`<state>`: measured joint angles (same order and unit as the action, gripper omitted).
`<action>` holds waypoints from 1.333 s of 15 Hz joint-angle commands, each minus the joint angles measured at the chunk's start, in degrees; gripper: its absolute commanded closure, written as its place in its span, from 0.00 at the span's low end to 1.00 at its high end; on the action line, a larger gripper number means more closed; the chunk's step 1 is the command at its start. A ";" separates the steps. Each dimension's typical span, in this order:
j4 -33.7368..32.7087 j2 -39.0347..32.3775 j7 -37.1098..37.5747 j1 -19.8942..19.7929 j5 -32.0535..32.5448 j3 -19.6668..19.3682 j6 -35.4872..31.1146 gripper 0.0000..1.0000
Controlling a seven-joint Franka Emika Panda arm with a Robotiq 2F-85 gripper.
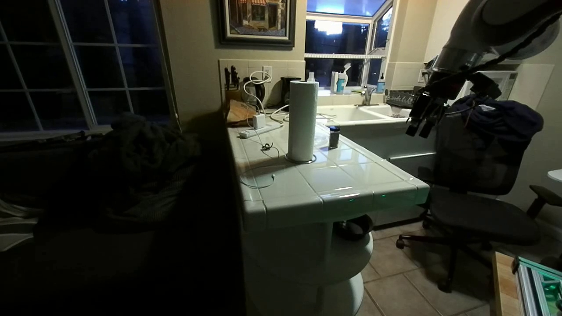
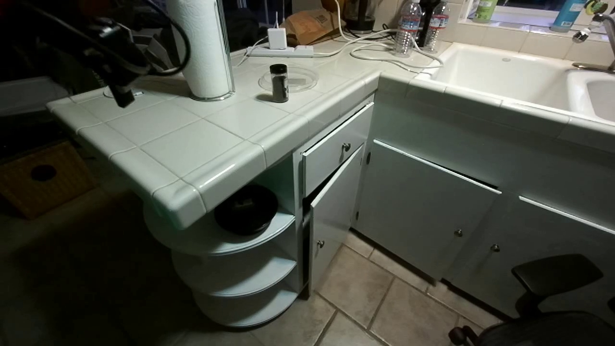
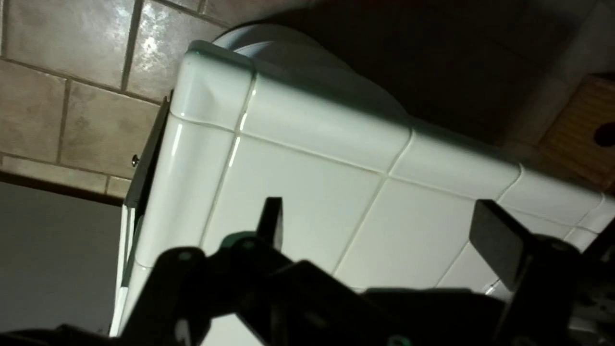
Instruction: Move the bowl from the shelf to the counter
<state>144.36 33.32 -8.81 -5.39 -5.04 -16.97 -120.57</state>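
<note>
The bowl [image 2: 247,210] is black, round and shallow. It rests on the top rounded shelf [image 2: 194,236] under the end of the counter, and it shows dark there in an exterior view [image 1: 354,228]. The counter [image 2: 197,144] is white and tiled with a rounded edge. It also shows in an exterior view [image 1: 347,177] and fills much of the wrist view [image 3: 307,182]. My gripper [image 3: 384,223] is open, with only tiles between its fingers. It is above the countertop level and away from the bowl in both exterior views [image 1: 418,131] [image 2: 124,97]. The bowl is out of the wrist view.
A paper towel roll [image 1: 303,120] stands on the counter, with a small dark-capped jar [image 2: 279,84] near it. A power strip [image 2: 281,51] and white cables lie behind. A cabinet door [image 2: 336,216] stands ajar beside the shelves. An office chair [image 1: 478,175] stands near the arm.
</note>
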 commanded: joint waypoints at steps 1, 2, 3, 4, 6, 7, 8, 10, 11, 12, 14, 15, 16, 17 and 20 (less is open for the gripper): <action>0.57 -4.30 -5.15 -2.28 -4.70 -5.10 -3.92 0.00; 0.52 -5.66 -6.46 -2.87 -5.60 -6.61 -4.63 0.00; 0.02 -7.34 -8.11 -3.41 -6.77 -8.30 -4.99 0.00; -0.31 -9.14 -9.94 -3.68 -8.17 -10.01 -5.70 0.00; -1.99 -13.41 -14.53 -3.72 -11.65 -13.43 -6.00 0.00; -2.80 -15.89 -17.25 -3.25 -14.28 -15.09 -6.49 0.00; -3.69 -17.78 -19.59 -3.38 -16.48 -16.35 -6.27 0.00; -5.51 -22.02 -24.27 -3.24 -21.41 -18.52 -6.48 0.00; -6.61 -24.35 -26.57 -3.31 -24.09 -19.30 -6.45 0.00; -8.13 -27.04 -28.71 -3.48 -26.58 -19.66 -6.32 0.00; -10.65 -31.76 -31.97 -5.03 -30.91 -19.53 -6.12 0.00; -12.26 -34.23 -33.15 -6.03 -33.01 -18.96 -5.37 0.00; -13.31 -36.09 -34.36 -7.56 -34.32 -18.22 -5.66 0.00; -14.71 -38.25 -36.01 -8.86 -36.45 -17.42 -5.17 0.00; -18.17 -43.64 -38.18 -13.62 -38.64 -14.18 -5.29 0.00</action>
<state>130.66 -3.82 -44.20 -14.40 -40.40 -34.47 -126.74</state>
